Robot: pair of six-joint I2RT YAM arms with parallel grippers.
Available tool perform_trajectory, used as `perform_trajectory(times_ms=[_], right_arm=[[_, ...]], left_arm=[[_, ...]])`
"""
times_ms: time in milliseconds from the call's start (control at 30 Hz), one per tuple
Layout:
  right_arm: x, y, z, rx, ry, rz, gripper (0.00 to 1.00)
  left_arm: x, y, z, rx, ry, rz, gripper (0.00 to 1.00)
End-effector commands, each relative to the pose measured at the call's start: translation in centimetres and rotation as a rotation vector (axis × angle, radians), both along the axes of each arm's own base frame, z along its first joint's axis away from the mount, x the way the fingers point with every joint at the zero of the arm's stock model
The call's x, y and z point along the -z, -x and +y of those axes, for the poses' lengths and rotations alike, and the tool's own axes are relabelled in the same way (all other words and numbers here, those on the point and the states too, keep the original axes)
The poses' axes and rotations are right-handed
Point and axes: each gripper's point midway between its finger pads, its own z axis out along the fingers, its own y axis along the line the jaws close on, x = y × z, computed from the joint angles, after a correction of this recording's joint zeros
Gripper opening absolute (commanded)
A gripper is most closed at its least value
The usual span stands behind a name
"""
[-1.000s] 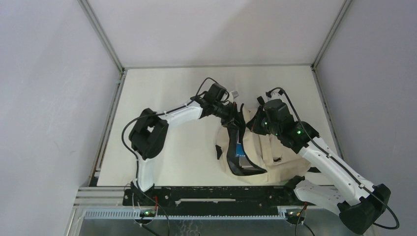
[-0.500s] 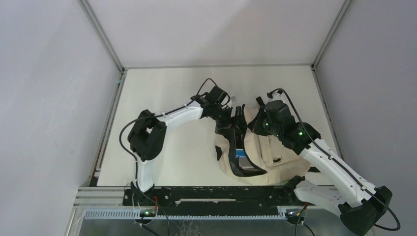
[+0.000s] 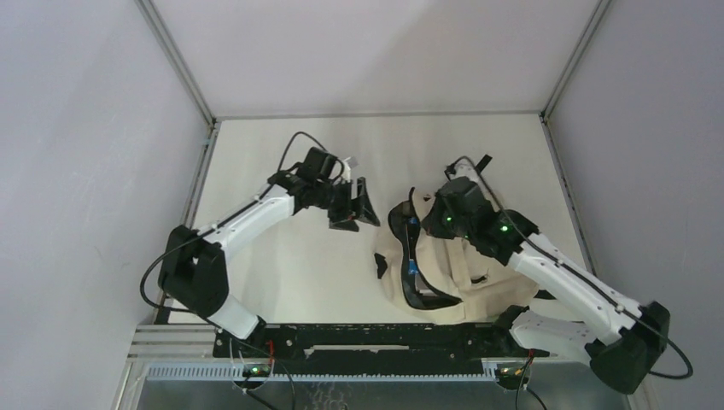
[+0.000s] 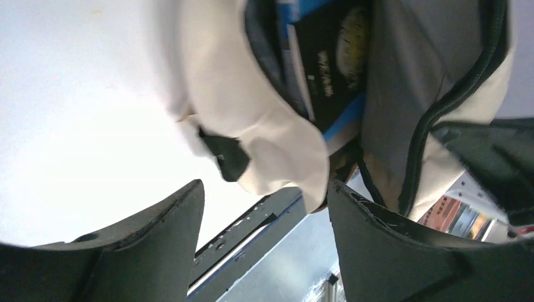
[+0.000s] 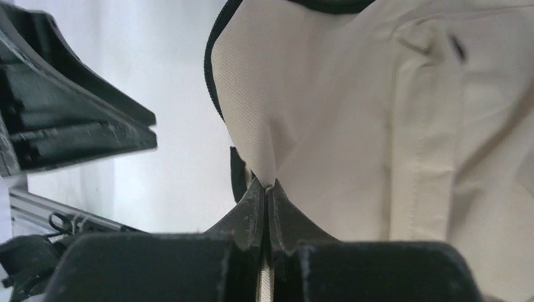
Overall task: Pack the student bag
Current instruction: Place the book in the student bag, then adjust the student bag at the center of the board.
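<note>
One fold of the student bag [image 3: 448, 286] sat clamped in the right pincer [image 5: 267, 187]; the left pincer [image 3: 363, 207] gaped empty. That thin hold could have slipped.

Overhead; 2 wrist close-ups sharing bag [image 3: 451, 282]

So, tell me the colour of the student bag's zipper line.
Black zipper line on the cream student bag; clearest in the right wrist view.
</note>
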Motion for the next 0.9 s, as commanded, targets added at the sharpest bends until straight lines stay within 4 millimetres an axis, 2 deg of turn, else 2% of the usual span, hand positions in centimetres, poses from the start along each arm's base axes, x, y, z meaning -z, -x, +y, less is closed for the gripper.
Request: perform_trajectory(times_ms=[0, 67, 100, 167, 233, 300, 367, 433, 467, 567, 667, 733, 800, 867], right_arm=[[0.1, -0.3, 4.4, -0.082, 0.019, -0.052, 0.16], [1.4, 0.2, 6.3, -0.131, 0.040, -0.026, 0.45], [1.9, 0.4, 6.7, -0.136, 0.049, -0.006, 0.52], [2.1, 0.4, 6.0, -0.107, 0.078, 0.005, 0.65], [1.1, 0.2, 3.8, -0.044, 0.100, -0.025, 0.76], [-0.5, 0.1, 0.7, 0.028, 0.093, -0.065, 0.78], [-1.3, 0.2, -2.8, 0.125, 0.088, -0.077, 0.78], [-1.0, 0.5, -6.8, 0.257, 0.086, -0.064, 0.78], [-0.3, 0.9, -9.5, 0.361, 0.091, -0.038, 0.77], [1.8, 2.8, -14.6, 0.580, 0.095, 0.034, 0.78], [3.8, 4.9, -17.8, 0.758, 0.077, 0.114, 0.80], [3.7, 5.3, -18.5, 0.813, 0.047, 0.111, 0.80], [4.2, 5.9, -19.2, 0.899, 0.027, 0.124, 0.79], [5.8, 6.1, -19.0, 0.925, 0.003, 0.172, 0.78]], left_arm=[[-0.8, -2.1, 3.9, -0.151, 0.035, -0.059, 0.77], [-1.2, -2.9, 5.0, -0.201, 0.057, -0.069, 0.80], [-1.4, -3.2, 5.3, -0.211, 0.062, -0.077, 0.82], [-2.2, -3.4, 5.3, -0.188, 0.066, -0.101, 0.84], [-2.7, -3.5, 5.1, -0.164, 0.063, -0.114, 0.85], [-2.7, -3.8, 4.7, -0.145, 0.057, -0.118, 0.86], [-2.6, -4.3, 4.0, -0.123, 0.050, -0.116, 0.86], [-2.1, -4.6, 2.7, -0.090, 0.040, -0.107, 0.86], [-1.7, -4.9, 2.0, -0.074, 0.031, -0.101, 0.86], [0.2, -5.4, -0.2, -0.025, -0.010, -0.072, 0.86], [3.5, -5.0, -1.8, 0.013, -0.048, 0.020, 0.83], [4.8, -4.4, -2.5, 0.029, -0.047, 0.054, 0.78], [5.4, -3.9, -3.0, 0.031, -0.030, 0.071, 0.68], [5.5, -3.7, -3.3, 0.029, -0.012, 0.070, 0.51]])
